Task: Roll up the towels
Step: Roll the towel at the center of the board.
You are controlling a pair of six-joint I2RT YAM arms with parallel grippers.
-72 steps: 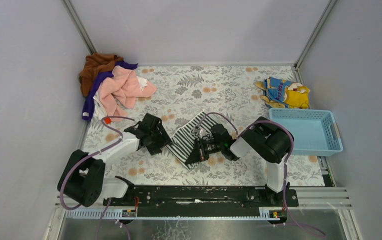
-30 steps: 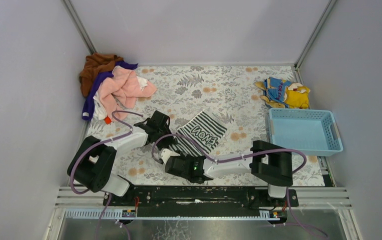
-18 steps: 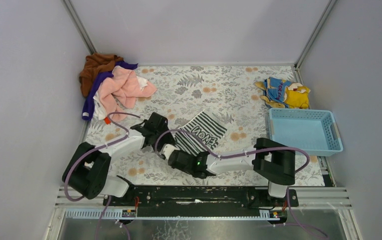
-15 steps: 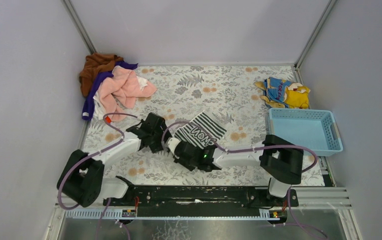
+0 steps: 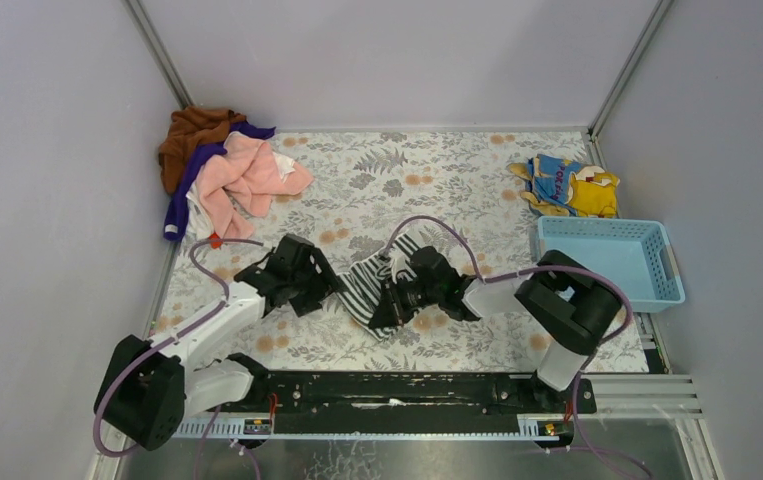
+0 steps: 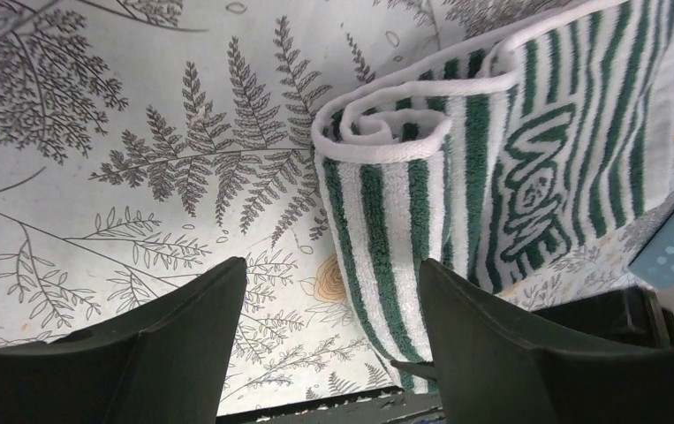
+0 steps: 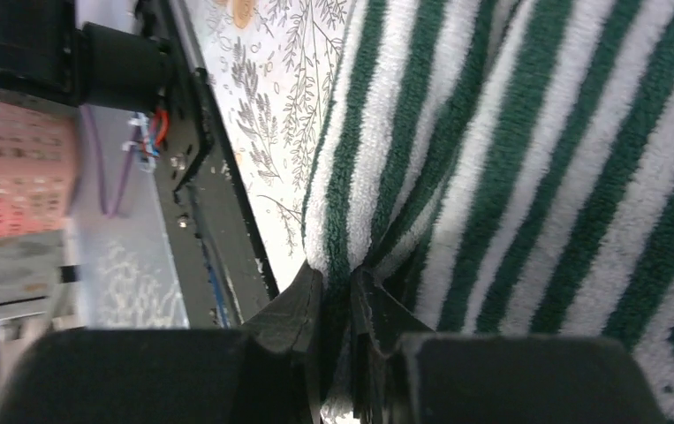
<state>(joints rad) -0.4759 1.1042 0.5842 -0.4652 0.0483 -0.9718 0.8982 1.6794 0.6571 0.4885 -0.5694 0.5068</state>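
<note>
A green-and-white striped towel (image 5: 362,285) lies partly rolled on the floral table mat, between the two arms. In the left wrist view its rolled end (image 6: 386,168) shows as a loose spiral, with the flat part and green lettering to the right. My left gripper (image 5: 327,290) is open and empty just left of the roll; in its own view (image 6: 333,340) the towel's edge passes in front of its right finger (image 6: 501,344). My right gripper (image 5: 389,305) is shut on the towel's near folded edge (image 7: 337,283).
A pile of brown, purple and pink towels (image 5: 227,170) lies at the back left corner. A yellow-and-blue cloth (image 5: 567,185) lies at the back right. A light blue basket (image 5: 607,262) stands at the right edge. The black base rail (image 5: 397,390) runs along the near edge.
My right gripper stayed shut on the towel's near edge. The towel went from flatter to rolled. My left gripper drew back slightly left.
</note>
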